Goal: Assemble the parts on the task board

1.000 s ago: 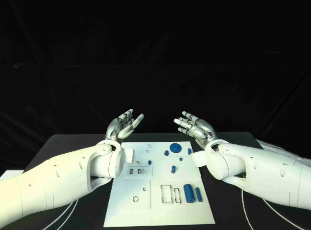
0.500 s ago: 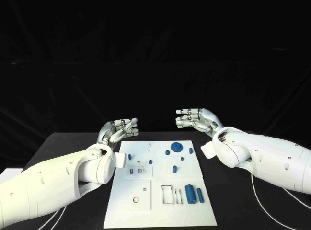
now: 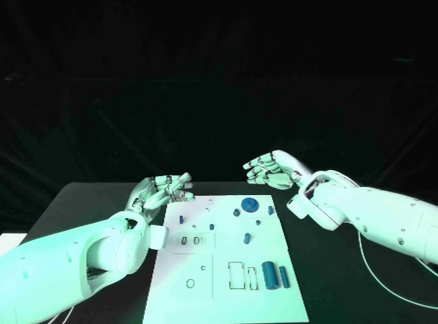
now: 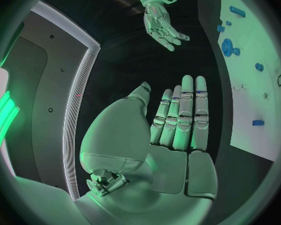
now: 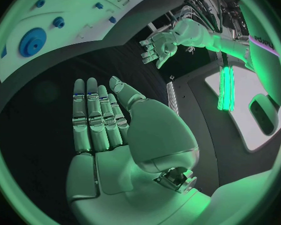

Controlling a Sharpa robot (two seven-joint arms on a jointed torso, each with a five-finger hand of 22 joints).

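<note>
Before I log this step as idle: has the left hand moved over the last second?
Yes. The left hand has shifted sideways above the task board's far left corner, turning from upright to lying over.

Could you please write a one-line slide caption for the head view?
Both hands, left and right, hover empty beyond the task board with its blue parts.

White task board (image 3: 204, 283) flat mid-table, small blue parts (image 3: 249, 204) scattered across its far and right areas

My left hand (image 3: 162, 190) has shifted sideways and now hovers at the far left corner of the task board (image 3: 229, 297). My right hand (image 3: 273, 170) has turned over from palm-up, still empty.
</note>
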